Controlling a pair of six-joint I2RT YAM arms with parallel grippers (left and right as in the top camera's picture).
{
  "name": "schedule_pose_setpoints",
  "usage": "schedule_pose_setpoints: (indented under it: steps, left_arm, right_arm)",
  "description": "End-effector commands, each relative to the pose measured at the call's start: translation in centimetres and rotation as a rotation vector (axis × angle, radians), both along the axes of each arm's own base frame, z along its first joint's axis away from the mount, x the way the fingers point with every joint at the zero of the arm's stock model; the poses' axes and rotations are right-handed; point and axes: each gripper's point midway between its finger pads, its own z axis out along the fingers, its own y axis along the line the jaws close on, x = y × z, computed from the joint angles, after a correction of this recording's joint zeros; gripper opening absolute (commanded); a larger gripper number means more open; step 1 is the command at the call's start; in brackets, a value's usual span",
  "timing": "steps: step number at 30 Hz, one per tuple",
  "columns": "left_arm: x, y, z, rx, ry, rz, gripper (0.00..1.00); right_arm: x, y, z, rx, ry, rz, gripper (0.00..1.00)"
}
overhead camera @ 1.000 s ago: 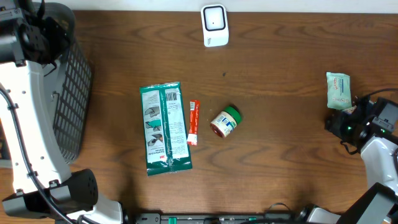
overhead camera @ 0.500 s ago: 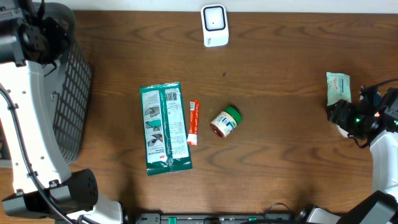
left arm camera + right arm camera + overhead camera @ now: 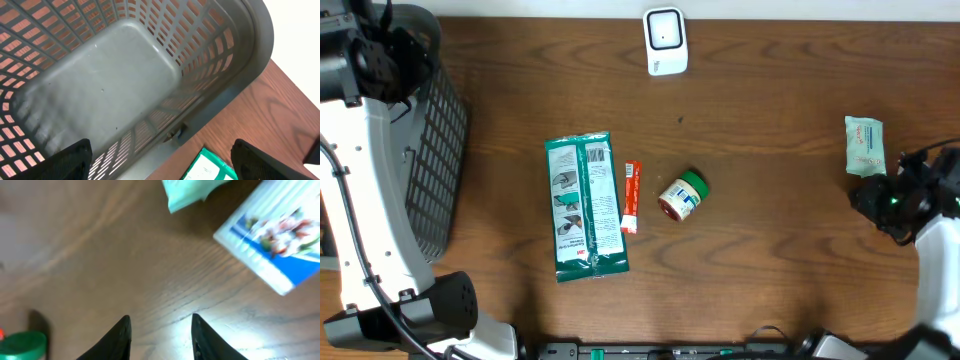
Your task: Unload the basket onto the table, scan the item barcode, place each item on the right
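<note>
A white barcode scanner stands at the table's far edge. A large green packet, a thin red stick pack and a small jar with a green lid lie mid-table. A mint-green pack lies at the right. My right gripper hovers low over bare wood just short of it, open, nothing between its fingers. A blue-and-white pack lies ahead of it to the right. My left gripper hangs open over the basket, empty.
A dark grey mesh basket stands at the left edge, its floor bare. The green packet's corner shows beside it. The jar's green lid sits at the lower left of the right wrist view.
My right gripper has shifted slightly to the right near the mint-green pack. The items on the table and the left arm have not moved.
</note>
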Motion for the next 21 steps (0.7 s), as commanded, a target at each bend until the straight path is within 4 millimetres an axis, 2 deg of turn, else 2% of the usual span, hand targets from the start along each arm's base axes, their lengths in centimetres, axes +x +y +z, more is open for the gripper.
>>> schedule_pose_setpoints:
  steps: [1, 2, 5, 9, 11, 14, 17, 21]
  left_arm:
    - [-0.3, 0.3, 0.5, 0.013, -0.006, 0.009, 0.89]
    - [-0.3, 0.3, 0.5, 0.013, -0.006, 0.008, 0.88]
    - [-0.3, 0.3, 0.5, 0.013, -0.006, 0.008, 0.89]
    - [-0.3, 0.3, 0.5, 0.013, -0.006, 0.008, 0.89]
    - [-0.3, 0.3, 0.5, 0.013, -0.006, 0.008, 0.89]
    - [-0.3, 0.3, 0.5, 0.013, -0.006, 0.009, 0.88]
    - [-0.3, 0.3, 0.5, 0.013, -0.006, 0.008, 0.88]
    - [-0.3, 0.3, 0.5, 0.013, -0.006, 0.009, 0.88]
  right_arm:
    - [-0.3, -1.2, 3.7, -0.071, -0.086, -0.089, 0.10]
    - [-1.2, -2.2, 4.0, -0.119, -0.066, -0.146, 0.01]
    - [-4.6, -5.8, 4.3, -0.210, 0.017, -0.434, 0.01]
    - [-6.4, -6.9, 3.4, -0.173, 0.059, -0.548, 0.01]
    - [-7.4, -7.8, 2.3, -0.150, 0.075, -0.648, 0.01]
    - [-8.4, -8.4, 0.0, -0.117, 0.101, -0.700, 0.01]
    - [-9.7, -9.9, -2.1, -0.146, 0.128, -0.776, 0.01]
    - [-10.0, -11.4, -4.0, -0.130, 0.100, -0.855, 0.01]
